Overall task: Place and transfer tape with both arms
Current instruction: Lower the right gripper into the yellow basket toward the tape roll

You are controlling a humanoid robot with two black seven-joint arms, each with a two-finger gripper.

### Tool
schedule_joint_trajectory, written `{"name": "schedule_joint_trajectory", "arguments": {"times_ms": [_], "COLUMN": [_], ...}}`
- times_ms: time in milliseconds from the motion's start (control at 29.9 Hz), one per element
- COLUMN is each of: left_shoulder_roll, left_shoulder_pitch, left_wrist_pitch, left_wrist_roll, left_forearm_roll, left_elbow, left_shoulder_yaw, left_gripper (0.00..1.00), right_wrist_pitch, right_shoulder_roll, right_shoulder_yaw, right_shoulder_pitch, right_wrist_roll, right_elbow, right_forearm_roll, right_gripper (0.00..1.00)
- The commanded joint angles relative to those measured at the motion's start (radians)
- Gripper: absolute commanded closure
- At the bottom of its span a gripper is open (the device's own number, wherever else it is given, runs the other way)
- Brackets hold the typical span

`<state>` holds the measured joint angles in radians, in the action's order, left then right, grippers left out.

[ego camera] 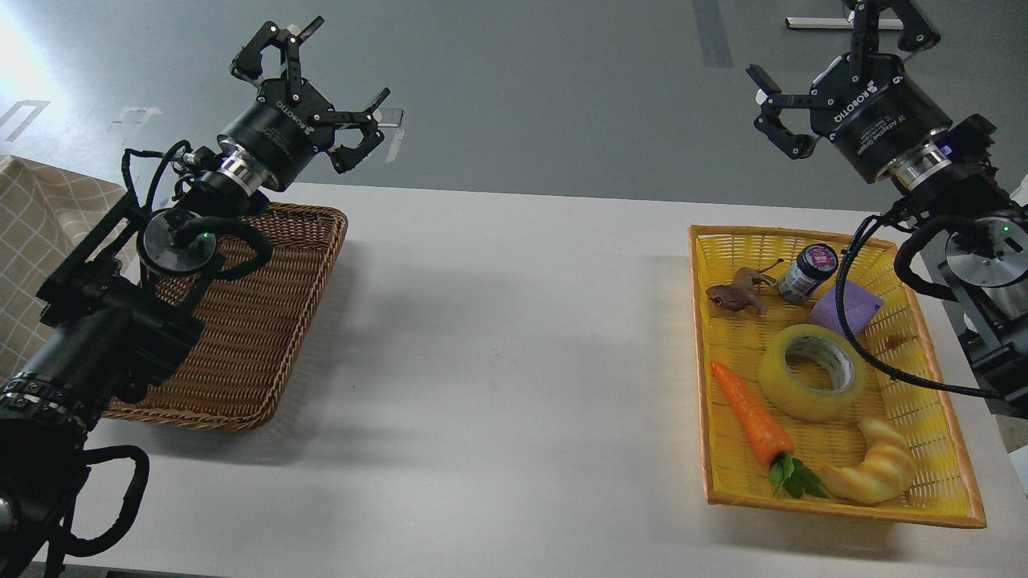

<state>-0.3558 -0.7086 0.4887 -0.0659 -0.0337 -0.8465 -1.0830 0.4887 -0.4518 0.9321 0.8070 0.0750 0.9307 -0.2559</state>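
The tape [811, 372], a yellowish translucent roll with a grey-white core, lies flat in the middle of the yellow basket [956, 474] at the right of the white table. My right gripper [835, 72] is open and empty, held high beyond the basket's far end, well apart from the tape. A black cable of the right arm hangs across the basket beside the tape. My left gripper [317, 84] is open and empty, held high above the far end of the brown wicker basket [241, 337] at the left.
In the yellow basket lie a toy carrot [751, 421], a croissant toy [875, 466], a purple block [851, 309], a small dark jar [805, 271] and a brown animal figure [735, 295]. A checked cloth [40, 233] lies at the far left.
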Motion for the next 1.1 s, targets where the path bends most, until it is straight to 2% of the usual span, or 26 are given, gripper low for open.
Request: {"name": "schedule_joint_trajectory", "arguments": {"times_ms": [0,368,569,1070], "left_shoulder_roll": [0.000,-0.002,-0.005,-0.003], "left_shoulder_pitch": [-0.003,-0.005,-0.005,-0.003], "left_wrist_pitch": [0.000,0.000,0.000,0.000], "left_wrist_roll": [0.000,0.000,0.000,0.000], "left_forearm_roll": [0.000,0.000,0.000,0.000], "left_elbow": [0.000,-0.009,-0.011,-0.011], "left_shoulder_yaw": [0.002,0.005,0.005,0.003], "left_gripper": [0.02,0.02,0.02,0.02], "right_wrist_pitch": [0.000,0.000,0.000,0.000], "right_shoulder_roll": [-0.034,-0.137,-0.241,-0.390], "right_shoulder_yaw": [-0.036,-0.220,-0.338,-0.348], "right_shoulder_pitch": [0.017,0.104,0.116,0.074], "right_wrist_roll": [0.000,-0.003,-0.003,-0.004], "right_elbow": [0.003,0.034,0.146,0.237], "right_forearm_roll": [-0.124,-0.351,-0.483,-0.758], "right_gripper": [0.00,0.00,0.00,0.00]}}
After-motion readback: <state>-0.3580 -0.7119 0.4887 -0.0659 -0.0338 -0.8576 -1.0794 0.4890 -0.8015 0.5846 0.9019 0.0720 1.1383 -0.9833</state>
